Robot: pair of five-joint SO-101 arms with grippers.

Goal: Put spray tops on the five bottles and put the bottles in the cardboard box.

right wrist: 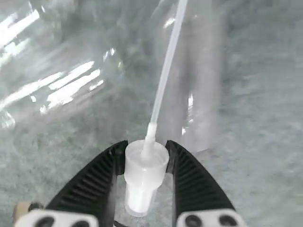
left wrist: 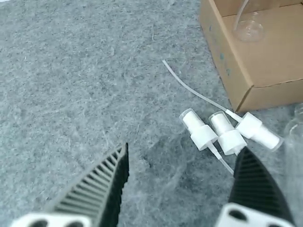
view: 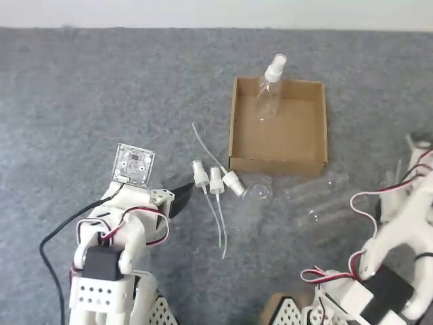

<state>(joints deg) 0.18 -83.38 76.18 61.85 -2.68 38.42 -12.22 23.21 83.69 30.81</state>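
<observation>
**A:** From above, where does everything lie?

**B:** The cardboard box [view: 277,164] sits on the grey table [view: 101,88]. One capped bottle [view: 270,95] is inside, with its spray head over the far wall. Three loose spray tops [view: 216,181] lie side by side just off the box's near corner on the left arm's side, two of their thin tubes pointing toward the arms and the third away from them. Clear uncapped bottles [view: 308,193] lie on the table along the box's near wall, next to those tops.

**A:** And the arms?

**B:** The left arm [view: 122,237] is low on its side, with a dark jaw tip close to the loose spray tops. The right arm [view: 399,237] is across from it, near the uncapped bottles.

**A:** What does the left wrist camera show?

**B:** The left jaws stand wide apart over the table with nothing between them. The three loose spray tops lie just beyond, near the box corner.

**A:** And the right wrist?

**B:** The right jaws are closed on a held spray top [right wrist: 144,172], pinching its white body from both sides. Its dip tube [right wrist: 165,71] points straight away from the jaws, over clear bottles lying on the table.
</observation>
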